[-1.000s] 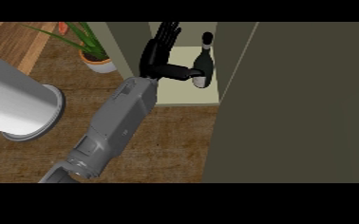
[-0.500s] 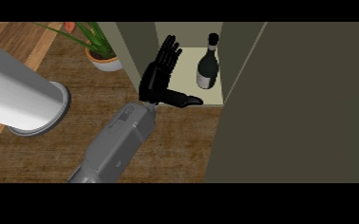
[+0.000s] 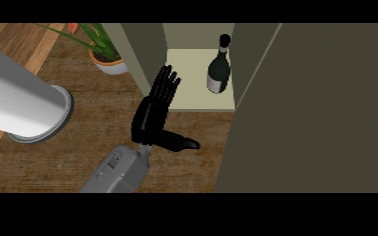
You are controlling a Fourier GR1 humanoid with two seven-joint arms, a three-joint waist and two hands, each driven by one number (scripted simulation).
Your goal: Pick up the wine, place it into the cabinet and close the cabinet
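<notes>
The dark wine bottle [image 3: 218,72] stands upright on the pale floor of the open cabinet [image 3: 187,91], close to its right side. My left hand [image 3: 152,116] hovers over the wooden counter just in front of the cabinet's left wall, below and left of the bottle and clear of it. Its fingers are straight and point toward the cabinet, and the thumb sticks out to the right. It holds nothing. My right hand does not show.
The cabinet's dark door [image 3: 314,110] stands open and fills the right side of the view. A potted green plant [image 3: 108,62] stands left of the cabinet. A tall grey-white cylinder [image 3: 26,107] rises at the far left.
My left hand has drawn back from the bottle toward me and to the left, out of the cabinet. The bottle stays standing inside.
</notes>
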